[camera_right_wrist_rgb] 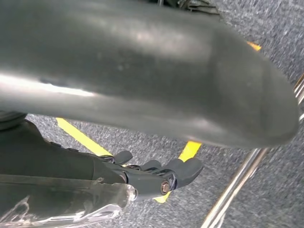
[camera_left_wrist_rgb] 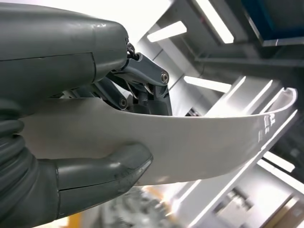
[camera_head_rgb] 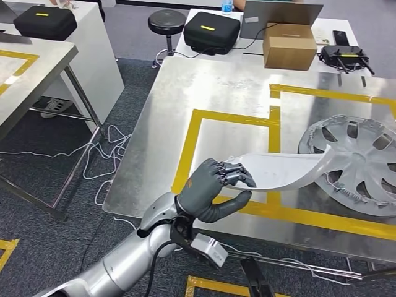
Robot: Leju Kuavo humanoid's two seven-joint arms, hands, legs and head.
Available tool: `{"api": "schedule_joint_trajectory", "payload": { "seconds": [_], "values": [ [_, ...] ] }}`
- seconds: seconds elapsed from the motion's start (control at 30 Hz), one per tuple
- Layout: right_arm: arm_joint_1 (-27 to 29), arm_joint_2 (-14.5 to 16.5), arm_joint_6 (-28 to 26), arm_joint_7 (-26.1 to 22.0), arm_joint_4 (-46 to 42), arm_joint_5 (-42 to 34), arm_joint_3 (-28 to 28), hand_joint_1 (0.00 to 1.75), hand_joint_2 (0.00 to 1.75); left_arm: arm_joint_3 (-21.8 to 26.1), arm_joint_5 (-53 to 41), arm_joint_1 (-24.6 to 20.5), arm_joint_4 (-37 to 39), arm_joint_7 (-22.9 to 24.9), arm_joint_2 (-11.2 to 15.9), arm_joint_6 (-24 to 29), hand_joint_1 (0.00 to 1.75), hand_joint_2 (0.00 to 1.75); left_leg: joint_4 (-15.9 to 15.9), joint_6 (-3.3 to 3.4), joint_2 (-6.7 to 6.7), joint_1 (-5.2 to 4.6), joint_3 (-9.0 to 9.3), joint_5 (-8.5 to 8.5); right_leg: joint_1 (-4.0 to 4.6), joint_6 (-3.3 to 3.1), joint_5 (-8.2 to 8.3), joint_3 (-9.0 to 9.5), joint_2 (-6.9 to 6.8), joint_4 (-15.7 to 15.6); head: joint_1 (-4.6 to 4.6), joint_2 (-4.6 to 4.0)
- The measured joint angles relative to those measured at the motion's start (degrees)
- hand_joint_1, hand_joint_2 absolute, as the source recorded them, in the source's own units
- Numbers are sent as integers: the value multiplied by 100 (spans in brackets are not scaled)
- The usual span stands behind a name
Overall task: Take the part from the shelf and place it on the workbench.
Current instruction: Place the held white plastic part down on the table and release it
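My left hand (camera_head_rgb: 210,189) grips one end of the part (camera_head_rgb: 284,170), a long, curved, pale grey strip. It holds the strip just above the steel workbench (camera_head_rgb: 224,93), over the yellow tape lines near the front edge. The strip's far end reaches the rim of a silver wheel cover (camera_head_rgb: 359,161) lying on the bench at the right. In the left wrist view the thumb and fingers of the left hand (camera_left_wrist_rgb: 71,66) clamp the part (camera_left_wrist_rgb: 201,142) from both sides. My right hand (camera_right_wrist_rgb: 143,175) hangs over grey carpet, its fingers (camera_right_wrist_rgb: 179,172) stretched out and holding nothing.
At the bench's far edge stand a cardboard box (camera_head_rgb: 289,44), a black case (camera_head_rgb: 211,30), a laptop (camera_head_rgb: 275,12) and a black router (camera_head_rgb: 343,59). A stool (camera_head_rgb: 166,23) stands behind. White cables (camera_head_rgb: 105,154) lie on the floor beside another table (camera_head_rgb: 28,74) at the left.
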Motion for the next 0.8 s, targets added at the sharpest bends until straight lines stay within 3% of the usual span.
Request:
{"api": "schedule_joint_trajectory", "payload": {
  "seconds": [0.07, 0.13, 0.17, 0.2, 0.23, 0.3, 0.37, 0.47, 0.53, 0.63, 0.67, 0.7, 0.73, 0.8],
  "values": [
    [-46, -2, 55, 13, -7, 28, 13, 0, 0, -99, -172, -265, 426, 95, -16, -14, 175, 175, -22, 48, 7, 20, 9, 12, -2, 46, -259, -241, -9, 483, 45, 0],
    [-59, -4, 77, 16, -9, 33, 19, 0, 0, -162, -248, -427, 779, 126, -19, -16, 175, 175, -22, 65, 12, 17, 8, 9, -3, 75, -568, -632, -13, 1253, 84, 0],
    [-54, -5, 85, 17, -9, 33, 20, 0, 0, -186, -286, -472, 920, 151, -18, -17, 175, 175, -21, 68, 12, 15, 10, 6, -2, 83, -615, -769, -13, 1496, 85, 0],
    [-48, -6, 92, 22, -9, 35, 21, 0, 0, -214, -345, -514, 1048, 201, -18, -23, 175, 175, -20, 70, 11, 14, 12, 4, -3, 87, -555, -813, -14, 1536, 90, 0],
    [-49, -8, 102, 28, -9, 37, 24, 0, 0, -242, -419, -561, 1165, 274, -19, -38, 175, 175, -18, 69, 8, 15, 17, 1, -5, 85, -390, -743, -15, 1340, 92, 0],
    [-65, -14, 126, 47, -9, 42, 42, 0, 0, -284, -587, -710, 1425, 467, -24, -90, 175, 175, -6, 41, -1, 3, 24, -9, -16, 88, 15, -404, -21, 570, 102, 0],
    [-74, -17, 147, 77, -9, 46, 85, 0, 0, -303, -731, -910, 1774, 629, -32, -129, 175, 175, 11, -10, -10, -28, 10, -5, -27, 47, 207, -175, -11, 53, 104, 0],
    [-54, -19, 158, 104, -9, 46, 131, 0, 0, -314, -837, -1117, 2224, 714, -46, -138, 175, 175, 1, -82, -8, -31, -9, 14, -14, -74, 233, -171, 17, -14, 84, 0],
    [-58, -21, 158, 108, -16, 46, 144, 0, 0, -320, -893, -1224, 2436, 806, -68, -186, 175, 175, 178, -140, 1, -19, -96, -128, -25, -150, 251, -172, 16, -25, 69, 0],
    [-63, -26, 167, 117, -24, 40, 162, 0, 0, -325, -1039, -1384, 2833, 1063, -91, -387, 175, 175, 1219, -203, 7, -8, -587, -628, -34, -208, 260, -177, 7, -31, 41, 0],
    [-58, -28, 176, 123, -24, 39, 165, 0, 0, -327, -1095, -1416, 2991, 1129, -93, -476, 175, 175, 1524, -207, 8, -6, -737, -717, -34, -211, 260, -179, 7, -31, 39, 0],
    [-54, -30, 186, 128, -24, 38, 166, 0, 0, -332, -1152, -1441, 3144, 1174, -95, -571, 175, 175, 1645, -202, 8, -6, -802, -702, -33, -213, 261, -180, 9, -31, 36, 0],
    [-53, -32, 198, 132, -24, 38, 168, 0, 0, -340, -1204, -1469, 3284, 1199, -97, -668, 175, 175, 1546, -190, 8, -7, -758, -586, -33, -211, 261, -179, 12, -30, 33, 0],
    [-59, -33, 217, 138, -25, 40, 182, 0, 0, -373, -1348, -1556, 3529, 1225, -113, -862, 175, 175, 876, -146, 10, -7, -421, -206, -32, -198, 264, -173, 16, -30, 31, 0]
  ]
}}
